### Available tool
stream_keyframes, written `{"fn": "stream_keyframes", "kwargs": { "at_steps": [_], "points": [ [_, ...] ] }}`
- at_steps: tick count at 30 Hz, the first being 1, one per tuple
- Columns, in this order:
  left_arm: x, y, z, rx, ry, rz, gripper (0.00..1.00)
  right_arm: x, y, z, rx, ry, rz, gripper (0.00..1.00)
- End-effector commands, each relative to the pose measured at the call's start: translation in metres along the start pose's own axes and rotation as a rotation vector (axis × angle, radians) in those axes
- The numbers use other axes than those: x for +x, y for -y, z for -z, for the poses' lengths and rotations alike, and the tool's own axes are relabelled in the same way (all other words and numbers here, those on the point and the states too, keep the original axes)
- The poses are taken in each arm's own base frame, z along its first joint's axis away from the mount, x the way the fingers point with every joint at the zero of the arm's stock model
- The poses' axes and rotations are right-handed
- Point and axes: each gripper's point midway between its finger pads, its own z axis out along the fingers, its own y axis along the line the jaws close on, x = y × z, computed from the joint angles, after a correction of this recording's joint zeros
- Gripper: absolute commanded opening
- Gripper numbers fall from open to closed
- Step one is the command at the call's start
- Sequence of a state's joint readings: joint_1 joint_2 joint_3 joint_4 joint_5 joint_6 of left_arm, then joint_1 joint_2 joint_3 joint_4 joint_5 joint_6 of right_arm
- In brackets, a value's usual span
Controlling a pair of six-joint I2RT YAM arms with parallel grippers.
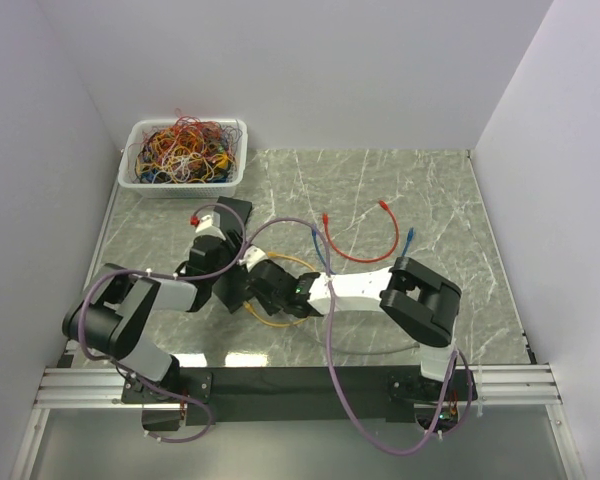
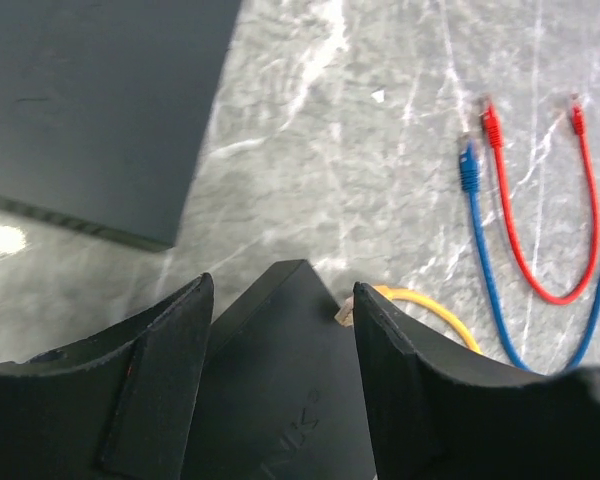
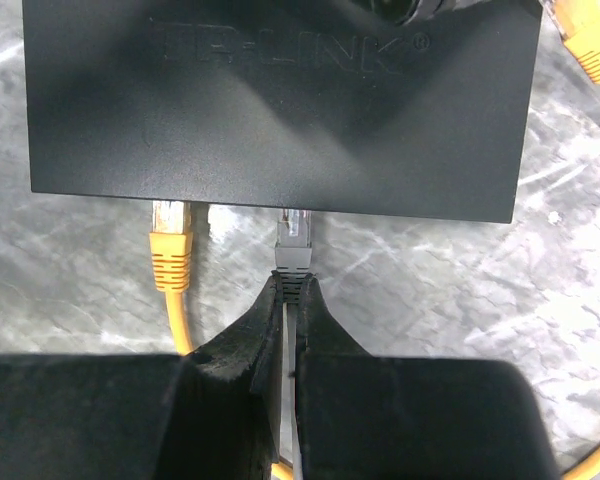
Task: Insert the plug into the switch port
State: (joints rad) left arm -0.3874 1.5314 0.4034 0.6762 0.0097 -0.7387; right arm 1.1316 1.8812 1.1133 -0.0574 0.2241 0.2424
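The right gripper (image 3: 290, 290) is pinched narrow on the boot of the plug (image 3: 293, 240), which sticks straight out ahead of its fingertips. The plug's clear tip meets the front edge of the switch (image 3: 280, 110) just ahead. The port is hidden under that edge, so I cannot tell whether the tip has entered. Just left of the gripper, a yellow plug (image 3: 170, 245) lies over the counter (image 3: 70, 300) with its tip at the same edge. Beyond, the left gripper (image 2: 283, 295) stands wide, a finger on each side of the switch's corner. Whether its pads touch the case I cannot tell.

As I judge the risks, a hold so far back on the boot lets the plug pivot. A push slightly off line would then catch the port's rim and turn the tip aside. If the switch is not braced, the push would slide it away instead of seating the plug. The yellow plug is near enough to be nudged.
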Motion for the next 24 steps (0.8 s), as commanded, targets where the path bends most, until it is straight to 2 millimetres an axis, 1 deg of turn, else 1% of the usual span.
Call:
{"fn": "stream_keyframes", "kwargs": {
  "at_steps": [1,2,3,4,5,6,7,8,9,10,15,17,18,21,22,23,24],
  "points": [
    [0.113,-0.013,0.033,-0.028,-0.391,0.084,0.62,-0.123,0.014,0.025,0.023,0.42,-0.119,0.0],
    [0.117,-0.014,0.032,-0.03,-0.397,0.09,0.62,-0.132,0.015,0.031,0.017,0.452,-0.131,0.0],
    [0.123,-0.014,0.033,-0.03,-0.41,0.085,0.62,-0.136,0.016,0.033,0.013,0.464,-0.136,0.0],
    [0.127,-0.014,0.034,-0.034,-0.417,0.085,0.62,-0.14,0.021,0.033,0.022,0.474,-0.148,0.0],
    [0.133,-0.018,0.034,-0.05,-0.431,0.088,0.62,-0.14,0.024,0.029,0.025,0.465,-0.155,0.0],
    [0.136,-0.017,0.034,-0.044,-0.436,0.087,0.61,-0.146,0.025,0.029,0.025,0.472,-0.166,0.0],
    [0.138,-0.017,0.034,-0.044,-0.44,0.089,0.61,-0.146,0.028,0.026,0.029,0.469,-0.185,0.0],
    [0.144,-0.019,0.035,-0.053,-0.452,0.096,0.61,-0.147,0.035,0.021,0.037,0.465,-0.202,0.0],
    [0.149,-0.02,0.038,-0.052,-0.464,0.093,0.61,-0.149,0.036,0.021,0.028,0.474,-0.215,0.0],
    [0.15,-0.017,0.037,-0.039,-0.458,0.094,0.6,-0.15,0.038,0.021,0.023,0.482,-0.233,0.0],
    [0.17,-0.025,0.043,-0.059,-0.495,0.104,0.6,-0.169,0.043,0.034,-0.013,0.57,-0.263,0.0],
    [0.174,-0.026,0.043,-0.056,-0.498,0.114,0.59,-0.175,0.048,0.036,0.0,0.588,-0.262,0.0],
    [0.176,-0.027,0.046,-0.057,-0.503,0.118,0.59,-0.183,0.051,0.038,0.007,0.598,-0.265,0.0],
    [0.179,-0.027,0.047,-0.054,-0.507,0.126,0.59,-0.183,0.058,0.031,0.027,0.581,-0.259,0.0],
    [0.178,-0.026,0.046,-0.053,-0.506,0.128,0.59,-0.181,0.062,0.029,0.03,0.574,-0.257,0.0],
    [0.175,-0.023,0.045,-0.048,-0.496,0.127,0.6,-0.176,0.063,0.025,0.035,0.564,-0.253,0.0],
    [0.174,-0.023,0.046,-0.052,-0.497,0.124,0.6,-0.165,0.064,0.02,0.037,0.542,-0.252,0.0]
  ]
}}
